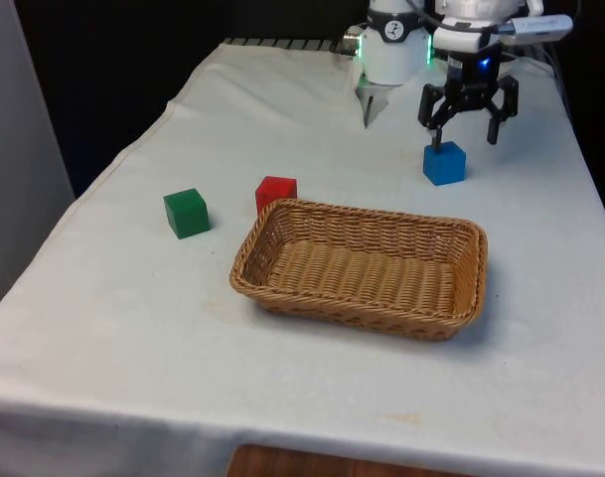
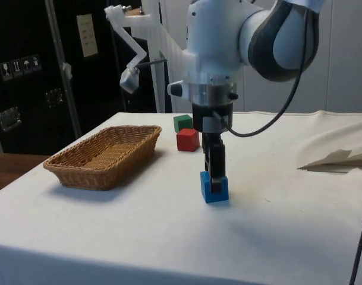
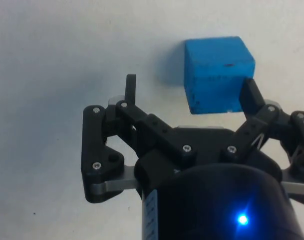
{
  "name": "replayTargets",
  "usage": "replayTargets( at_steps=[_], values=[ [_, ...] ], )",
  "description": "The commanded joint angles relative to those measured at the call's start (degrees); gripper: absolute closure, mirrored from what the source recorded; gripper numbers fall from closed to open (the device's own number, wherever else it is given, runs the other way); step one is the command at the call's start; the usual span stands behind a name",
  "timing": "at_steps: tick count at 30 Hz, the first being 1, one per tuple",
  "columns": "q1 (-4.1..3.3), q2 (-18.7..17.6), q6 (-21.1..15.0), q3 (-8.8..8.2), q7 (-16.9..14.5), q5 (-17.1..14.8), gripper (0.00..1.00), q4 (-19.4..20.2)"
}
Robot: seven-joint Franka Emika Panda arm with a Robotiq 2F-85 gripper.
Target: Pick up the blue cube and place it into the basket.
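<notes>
Fingers (image 3: 131, 86) of our gripper (image 1: 466, 127) stand spread apart, closed on nothing. We see the gripper low over the white cloth (image 1: 133, 328), at the blue cube (image 1: 445, 163). In the wrist view the cube (image 3: 218, 75) sits off to one side of the gap: one fingertip is right at the cube's edge, and the other fingertip stands over bare cloth, well clear of the cube. We cannot tell whether that near fingertip touches the cube.

From the side view the gripper (image 2: 214, 172) reaches down just in front of the top of the cube (image 2: 214, 187), and the cube rests flat on the cloth.

Taking the basket (image 1: 367, 266) as our landmark: the blue cube lies on the cloth beyond the basket's far rim, towards the front view's right end of the basket, apart from it. The red cube (image 1: 276, 192) sits just beside the basket's far corner on the front view's left. The green cube (image 1: 186, 213) is further out on the same side, apart from the basket and near the red cube. In the side view the basket (image 2: 103, 155) stands upright, and we see nothing lying in it.
</notes>
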State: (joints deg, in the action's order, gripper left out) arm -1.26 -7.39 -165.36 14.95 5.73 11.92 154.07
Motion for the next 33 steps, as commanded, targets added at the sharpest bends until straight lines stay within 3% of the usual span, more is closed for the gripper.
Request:
replayTargets(
  at_steps=[1, 2, 3, 4, 11, 12, 14, 20, 21, 22, 29, 30, 31, 33],
  values=[
    [-0.29, 0.7, -0.4, -1.20, 1.0, 2.5, 0.00, 0.3],
    [-0.29, 0.5, -0.6, -1.32, 0.9, 2.8, 0.00, 0.3],
    [0.00, -0.5, -0.4, -0.29, -0.2, 0.7, 0.00, 0.0],
    [-0.23, 0.4, -0.9, -1.60, 0.7, 3.2, 0.00, 0.4],
    [-0.23, 0.0, -1.8, -3.90, -0.3, 5.2, 0.00, 1.0],
    [0.00, -0.7, -1.3, -3.04, -1.1, 3.6, 0.00, 0.6],
    [-0.29, 0.0, -1.8, -4.13, -0.3, 5.4, 0.00, 1.1],
    [-0.29, -0.3, -1.7, -3.55, -0.4, 4.6, 0.00, 0.9],
    [0.00, -0.7, -1.3, -3.27, -1.1, 4.0, 0.00, 0.7],
    [-0.29, -0.4, -1.7, -3.50, -0.3, 4.6, 0.00, 0.9],
    [-0.46, -0.3, -1.2, -3.15, 0.4, 4.5, 0.00, 0.7],
    [-0.06, -0.7, -1.3, -2.86, -0.5, 4.0, 0.00, 0.6],
    [-0.52, -0.1, -1.1, -2.98, 0.7, 4.5, 0.00, 0.7],
    [-0.52, 0.6, -0.6, -2.35, 1.4, 4.4, 0.00, 0.9]
  ],
)
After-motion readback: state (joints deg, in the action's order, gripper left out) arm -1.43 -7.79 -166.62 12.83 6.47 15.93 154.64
